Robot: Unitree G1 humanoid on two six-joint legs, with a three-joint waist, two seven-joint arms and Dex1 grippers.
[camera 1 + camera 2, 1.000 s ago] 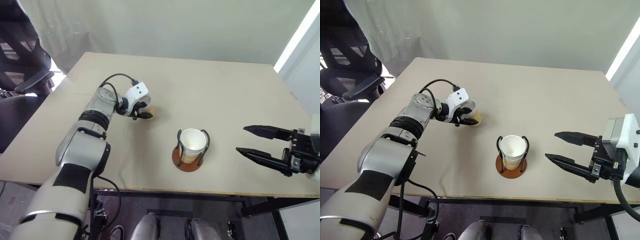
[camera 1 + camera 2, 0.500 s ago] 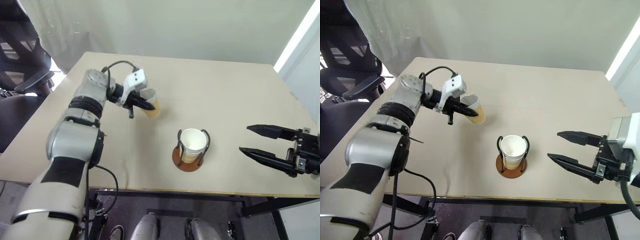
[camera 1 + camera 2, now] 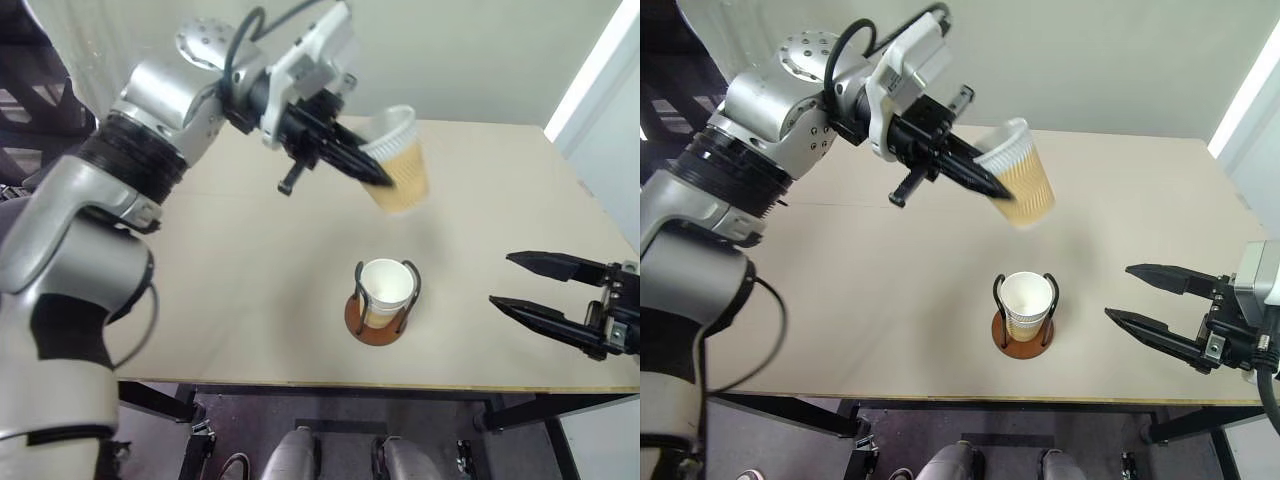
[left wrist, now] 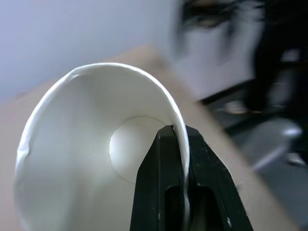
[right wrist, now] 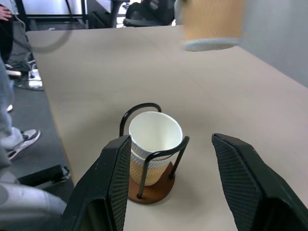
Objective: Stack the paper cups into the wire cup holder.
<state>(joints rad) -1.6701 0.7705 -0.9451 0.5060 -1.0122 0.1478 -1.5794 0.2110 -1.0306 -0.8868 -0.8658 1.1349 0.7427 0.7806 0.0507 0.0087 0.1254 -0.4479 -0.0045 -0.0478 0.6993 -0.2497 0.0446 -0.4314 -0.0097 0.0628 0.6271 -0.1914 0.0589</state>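
While pinched aloft, paper cup [image 3: 398, 160].

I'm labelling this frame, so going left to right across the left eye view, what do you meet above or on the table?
left gripper → held paper cup (pinched at its rim, in the air) → right gripper, open. The wire cup holder with its cups overlaps the first two, so I leave it out.

Both eye views look down from above the wire cup holder [image 3: 381, 306] on the bench [image 3: 230, 300]. The right wrist view faces that holder closely, nearly level. The left wrist view peers into a held paper cup [image 4: 96, 144].
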